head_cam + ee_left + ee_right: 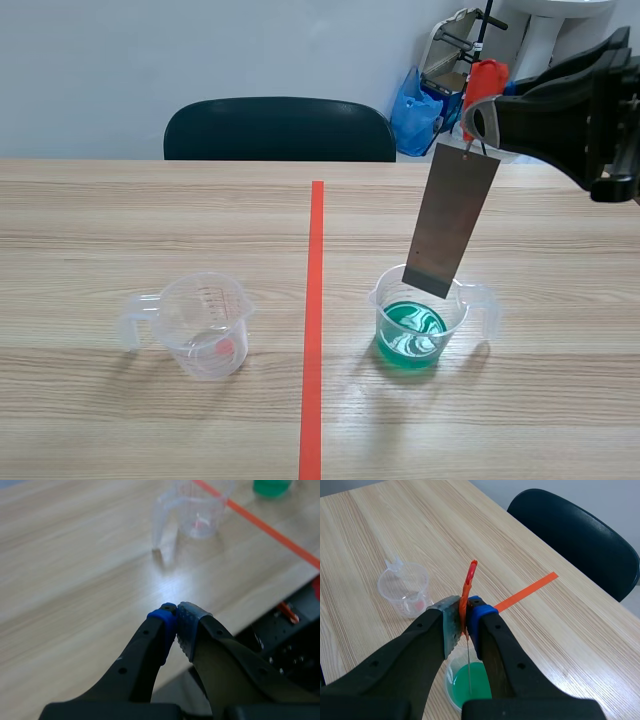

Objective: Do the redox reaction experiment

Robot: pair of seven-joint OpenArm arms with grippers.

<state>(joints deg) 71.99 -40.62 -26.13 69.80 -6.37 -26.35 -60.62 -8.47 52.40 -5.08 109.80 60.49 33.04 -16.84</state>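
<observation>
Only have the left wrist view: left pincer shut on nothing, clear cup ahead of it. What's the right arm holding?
Observer: The right pincer is shut on a red tab; a grey metal plate hangs from it.
Operator: Where's the plate relative to the green cup?
Observer: It hangs tilted over the green cup, lower edge by the far rim. It looks clear of the liquid, but I can't be sure.
Operator: Anything beyond the table?
Observer: A dark chair stands at the far side.
</observation>
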